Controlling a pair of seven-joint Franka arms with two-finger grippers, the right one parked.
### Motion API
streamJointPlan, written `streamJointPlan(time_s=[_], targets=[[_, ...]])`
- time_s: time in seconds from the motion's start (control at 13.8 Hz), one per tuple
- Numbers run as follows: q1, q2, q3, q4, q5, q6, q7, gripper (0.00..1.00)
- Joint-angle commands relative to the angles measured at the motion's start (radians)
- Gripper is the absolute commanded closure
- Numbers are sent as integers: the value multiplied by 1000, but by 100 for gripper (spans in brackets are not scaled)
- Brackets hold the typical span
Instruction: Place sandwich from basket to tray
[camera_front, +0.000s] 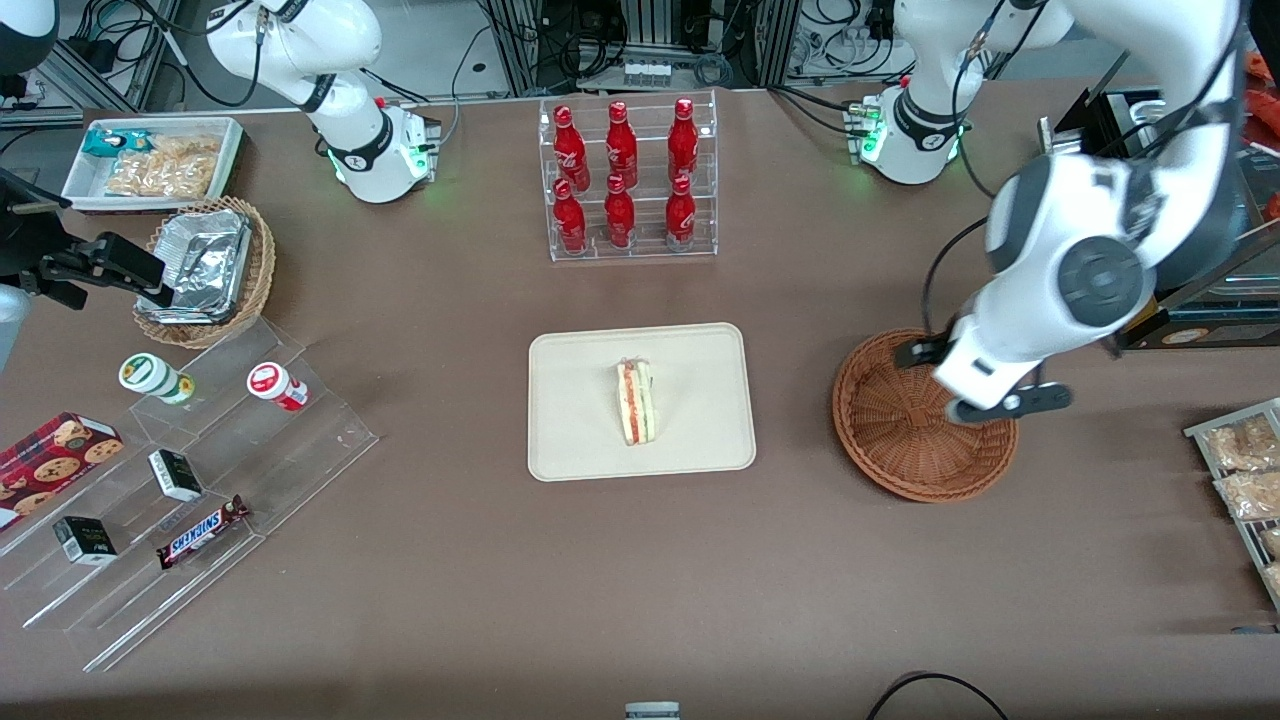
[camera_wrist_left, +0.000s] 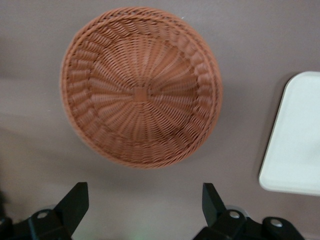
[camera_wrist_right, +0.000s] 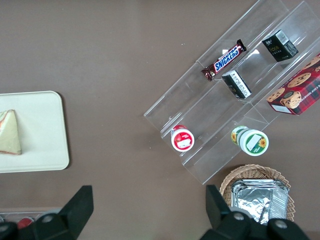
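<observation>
The sandwich (camera_front: 636, 401), a pale bread wedge with red and green filling, stands on its edge in the middle of the cream-beige tray (camera_front: 700, 360). It also shows in the right wrist view (camera_wrist_right: 11, 134) on the tray (camera_wrist_right: 45, 145). The reddish-brown wicker basket (camera_front: 885, 425) sits empty beside the tray, toward the working arm's end of the table. It fills the left wrist view (camera_wrist_left: 141, 86), with a corner of the tray (camera_wrist_left: 295, 140) beside it. My left gripper (camera_front: 985, 400) hangs above the basket's rim. Its fingers (camera_wrist_left: 76, 200) are spread wide with nothing between them.
A clear rack of red bottles (camera_front: 627, 178) stands farther from the camera than the tray. A clear stepped shelf with snacks (camera_front: 190, 480) and a tan basket with a foil container (camera_front: 205, 268) lie toward the parked arm's end. Snack packets (camera_front: 1240, 470) lie at the working arm's end.
</observation>
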Motion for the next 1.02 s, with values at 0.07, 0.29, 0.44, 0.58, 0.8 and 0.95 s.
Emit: streamJointPlan(time_s=[0.07, 0.29, 0.44, 0.58, 0.8, 0.95], targets=[[108, -111, -60, -30, -12, -77, 165, 0], [123, -151, -45, -14, -9, -129, 297, 0], [117, -163, -7, 22, -9, -151, 326, 0], [104, -171, 42, 51, -9, -162, 372, 0], [76, -178, 91, 80, -9, -170, 389, 0], [65, -178, 93, 83, -8, -159, 388, 0]])
